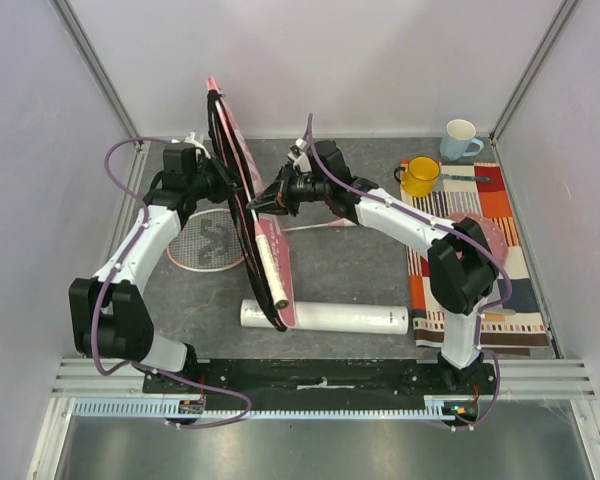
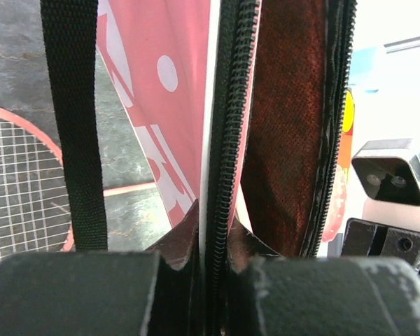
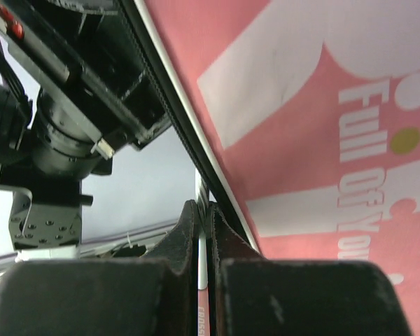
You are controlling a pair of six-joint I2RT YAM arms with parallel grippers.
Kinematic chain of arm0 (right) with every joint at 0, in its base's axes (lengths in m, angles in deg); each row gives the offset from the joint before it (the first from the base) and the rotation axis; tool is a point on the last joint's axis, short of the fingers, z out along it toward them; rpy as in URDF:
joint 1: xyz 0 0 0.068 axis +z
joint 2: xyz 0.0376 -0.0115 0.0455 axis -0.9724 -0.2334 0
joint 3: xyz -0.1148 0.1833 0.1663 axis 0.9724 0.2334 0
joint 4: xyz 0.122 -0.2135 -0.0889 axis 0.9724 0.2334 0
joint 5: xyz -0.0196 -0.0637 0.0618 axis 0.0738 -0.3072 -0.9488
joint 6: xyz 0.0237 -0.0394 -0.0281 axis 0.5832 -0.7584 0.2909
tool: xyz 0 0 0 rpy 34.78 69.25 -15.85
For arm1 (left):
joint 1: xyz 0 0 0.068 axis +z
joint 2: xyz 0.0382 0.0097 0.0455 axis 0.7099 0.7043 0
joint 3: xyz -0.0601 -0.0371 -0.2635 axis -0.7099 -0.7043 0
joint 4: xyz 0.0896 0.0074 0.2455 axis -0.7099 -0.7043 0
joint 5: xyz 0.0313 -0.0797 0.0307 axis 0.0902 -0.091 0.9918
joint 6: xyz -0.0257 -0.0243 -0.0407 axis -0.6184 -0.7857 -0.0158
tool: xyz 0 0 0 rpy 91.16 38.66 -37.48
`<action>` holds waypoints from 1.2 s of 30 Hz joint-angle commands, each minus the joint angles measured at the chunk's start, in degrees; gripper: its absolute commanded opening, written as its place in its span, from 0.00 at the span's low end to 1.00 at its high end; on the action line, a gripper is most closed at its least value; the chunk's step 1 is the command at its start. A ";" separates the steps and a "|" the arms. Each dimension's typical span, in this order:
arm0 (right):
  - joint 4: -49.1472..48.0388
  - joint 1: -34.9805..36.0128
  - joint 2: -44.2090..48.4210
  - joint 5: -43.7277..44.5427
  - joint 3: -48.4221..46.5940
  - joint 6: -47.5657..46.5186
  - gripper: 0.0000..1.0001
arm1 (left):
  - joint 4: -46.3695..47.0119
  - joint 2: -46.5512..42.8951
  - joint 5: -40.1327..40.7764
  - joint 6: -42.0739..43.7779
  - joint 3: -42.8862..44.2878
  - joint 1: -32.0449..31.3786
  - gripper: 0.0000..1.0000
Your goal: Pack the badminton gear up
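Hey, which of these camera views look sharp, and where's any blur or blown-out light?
Top external: even light, soft shadows, pink fabric racket bag sharp. Left wrist: black zipper crisp, left fingers blurred, upper right corner blown out white. Right wrist: bag print readable, right fingers soft and dark.

Enclosed on three sides by plain pale walls (image 1: 330, 60) with metal corner posts (image 1: 95, 60), evenly lit, around a dark mottled tabletop (image 1: 350, 270) edged by an aluminium rail (image 1: 560, 375).
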 commanded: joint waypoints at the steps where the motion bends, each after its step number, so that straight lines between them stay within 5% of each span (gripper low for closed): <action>1: 1.62 -0.97 -0.33 6.98 -5.07 -2.67 0.00 | 3.28 0.58 0.01 -5.05 4.21 -2.04 0.02; 8: 5.31 -4.21 0.03 15.07 -4.01 -7.33 0.00 | 2.22 1.28 2.30 -8.05 5.35 -4.51 0.02; 18: 28.70 -7.47 -15.09 6.65 -34.75 -27.01 0.00 | -1.74 4.70 0.38 -5.76 10.62 -6.71 0.02; 26: 29.33 -7.38 -14.58 7.34 -30.48 -41.60 0.00 | -2.71 8.58 -3.84 -7.34 15.37 -6.71 0.02; 29: 29.41 -7.38 -13.69 8.04 -29.42 -51.27 0.04 | -0.70 8.93 -3.94 -10.23 14.94 -6.62 0.02; 36: 33.18 -7.38 -13.60 7.70 -32.91 -53.93 0.29 | 2.31 10.25 -2.98 -16.22 13.26 -6.53 0.02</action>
